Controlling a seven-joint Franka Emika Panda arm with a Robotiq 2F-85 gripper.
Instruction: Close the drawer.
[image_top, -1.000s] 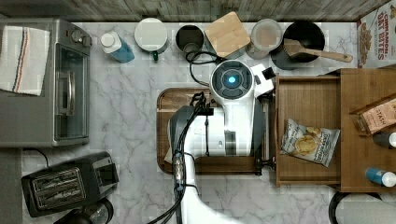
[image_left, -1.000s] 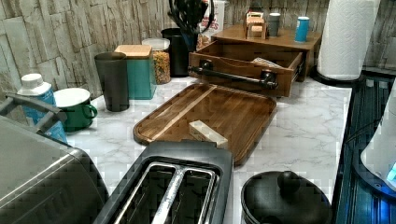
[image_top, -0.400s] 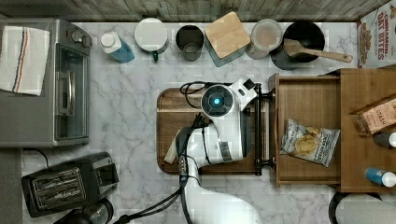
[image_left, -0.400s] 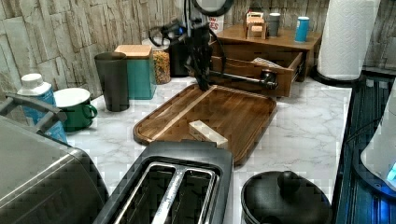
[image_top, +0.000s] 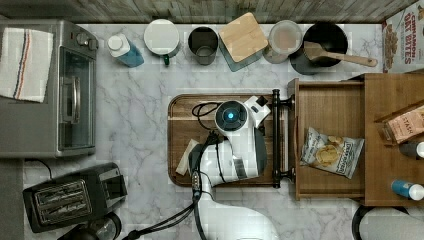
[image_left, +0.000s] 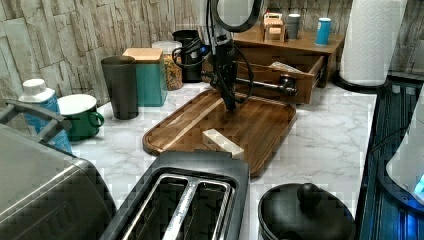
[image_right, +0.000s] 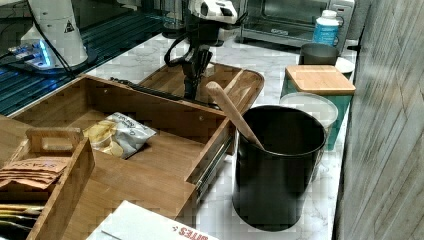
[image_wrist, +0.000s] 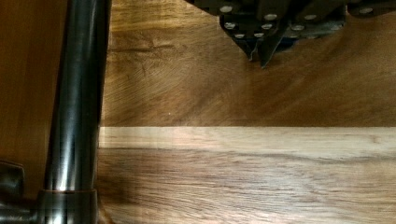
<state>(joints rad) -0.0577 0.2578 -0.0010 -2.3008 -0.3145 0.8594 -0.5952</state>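
Marble counter; open drawer (image_top: 330, 107) holds chips (image_right: 117, 134), top and right views.

The drawer (image_top: 330, 105) is seen pulled out of its wooden cabinet, standing open at about 3 o'clock in the top view. It is a shallow box of medium-brown wood with thin raised walls and a flat front panel. A dark metal bar handle (image_top: 275, 138) is mounted across that panel on two posts, facing 9 o'clock. A crinkled snack bag (image_top: 331, 152) is lain flat on its floor, toward the 5 o'clock corner
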